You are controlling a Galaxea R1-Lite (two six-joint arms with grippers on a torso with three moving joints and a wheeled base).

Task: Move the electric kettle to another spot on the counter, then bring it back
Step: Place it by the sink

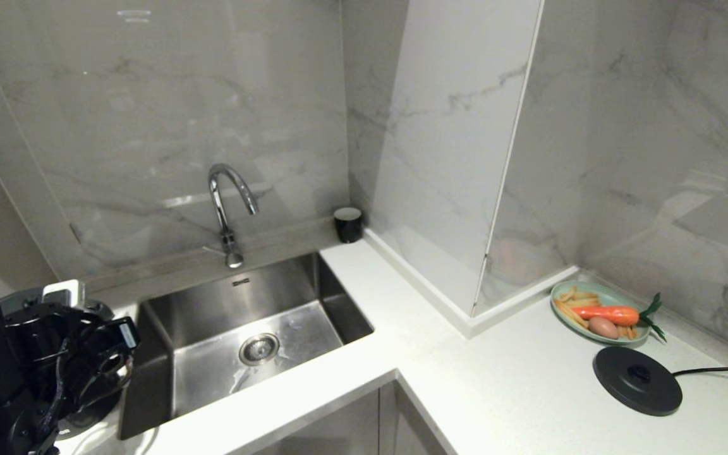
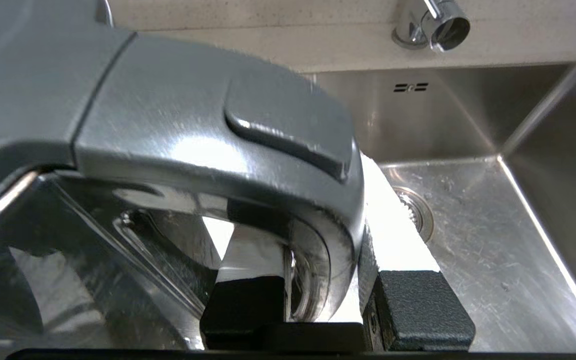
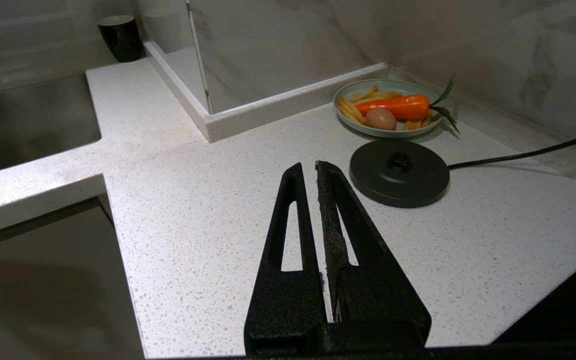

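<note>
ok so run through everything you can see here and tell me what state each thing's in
kettle: off its base, held by the handle at the sink's left side
left gripper: shut on the kettle's handle
right gripper: shut, empty, above the counter
kettle base: bare, corded, on the counter
faucet: no water running
sink: no dishes
plate: holding carrot, egg, fries
</note>
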